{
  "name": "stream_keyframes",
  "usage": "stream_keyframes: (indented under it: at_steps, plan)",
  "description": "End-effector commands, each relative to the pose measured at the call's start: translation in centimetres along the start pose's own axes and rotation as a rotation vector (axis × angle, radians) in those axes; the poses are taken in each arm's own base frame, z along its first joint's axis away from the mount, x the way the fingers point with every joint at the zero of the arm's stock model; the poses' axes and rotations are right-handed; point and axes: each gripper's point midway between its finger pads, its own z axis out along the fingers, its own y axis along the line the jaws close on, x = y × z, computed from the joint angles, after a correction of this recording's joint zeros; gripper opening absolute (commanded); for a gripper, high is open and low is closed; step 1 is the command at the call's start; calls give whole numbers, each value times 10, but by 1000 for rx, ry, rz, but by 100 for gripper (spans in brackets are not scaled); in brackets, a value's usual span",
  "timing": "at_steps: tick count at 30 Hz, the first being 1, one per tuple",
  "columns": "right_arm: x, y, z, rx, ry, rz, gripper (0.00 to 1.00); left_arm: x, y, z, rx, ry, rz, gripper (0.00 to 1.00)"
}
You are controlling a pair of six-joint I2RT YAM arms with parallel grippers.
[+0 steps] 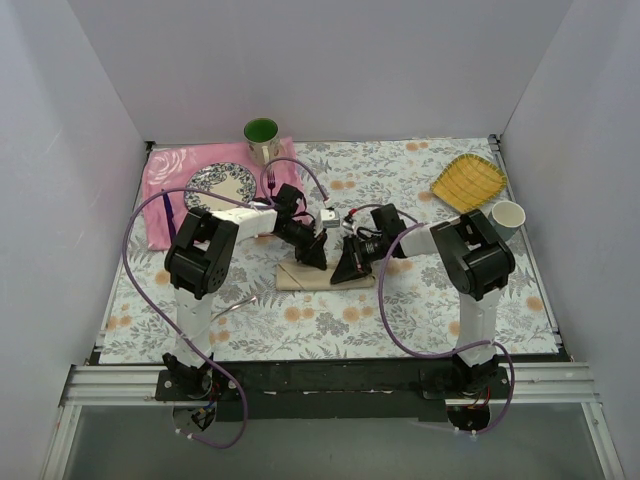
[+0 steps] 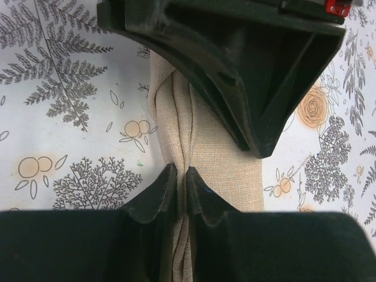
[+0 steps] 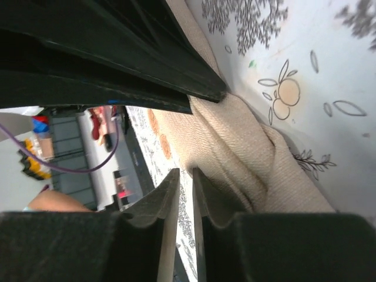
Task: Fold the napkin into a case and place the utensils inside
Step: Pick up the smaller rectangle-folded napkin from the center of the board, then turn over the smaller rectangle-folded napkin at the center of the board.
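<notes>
Napkin [image 1: 300,278]: lay at the middle of the desk [image 1: 430,315] as a narrow beige strip running left to right, mostly flat and bunched into ridges only near the tools.
Left tool [image 1: 313,253]: was closed on a raised ridge of the napkin, with cloth pinched between its fingers [image 2: 158,197] in the left wrist view.
Right tool [image 1: 352,262]: stood just right of the left one, over the strip's right half. Jaws were nearly together with a slim gap, the floral desk cover showed through it, and no cloth was seen inside.
Fork [image 1: 237,303]: lay pale and thin on the desk, near and left of the napkin and well apart from it.
Spoon: could not be made out.
Stage: judged as mid-fold, with no pocket opened and no utensils inside.
Risk, dragging: pinched only at one ridge, so a lift or pull could have hauled the whole strip along and undone the fold.
Risk, layers: probably gripped more than one layer, which would have sealed the pocket instead of opening it.
Risk, collision: tools were very close over the same cloth, so a small sideways move could have knocked them together.
Risk, right side: with nothing pinning the right half, the cloth could have slid or twisted.
</notes>
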Motion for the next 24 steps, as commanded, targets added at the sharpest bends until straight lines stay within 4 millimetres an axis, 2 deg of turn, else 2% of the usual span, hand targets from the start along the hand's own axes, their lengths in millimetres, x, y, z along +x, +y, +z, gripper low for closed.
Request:
stream_keyframes:
  at_steps: [1,2,3,5,6,8,12,15,17,19,21,22,24]
  plan:
    - [-51,22,-23,42,-149,-175,26,-26,2,-11,-82,-37,48,0]
    - [-63,38,-31,23,-176,-212,27,-29,5,-14,-107,-37,49,0]
    - [-68,48,-38,-3,-184,-226,29,-33,7,-16,-121,-41,54,0]
    - [-92,67,-61,-18,-244,-291,31,-41,9,-23,-155,-46,87,0]
    - [-95,71,-69,-25,-245,-291,33,-44,16,-26,-199,-42,102,0]
    - [-116,78,-93,-14,-289,-342,34,-55,20,-35,-245,-50,150,0]
    - [-130,71,-128,43,-325,-340,38,-76,40,-57,-393,-55,231,0]
    - [-140,68,-145,71,-358,-360,38,-97,43,-74,-475,-84,296,0]
    - [-142,66,-151,82,-367,-365,38,-109,49,-86,-553,-78,376,0]
    - [-146,63,-157,103,-381,-376,39,-110,48,-94,-610,-57,440,0]
    - [-147,60,-159,112,-385,-378,39,-125,43,-103,-674,-72,559,0]
    - [-147,59,-158,115,-383,-380,39,-108,41,-95,-676,-41,567,0]
    - [-146,57,-158,118,-382,-378,39,-108,37,-88,-726,-4,657,0]
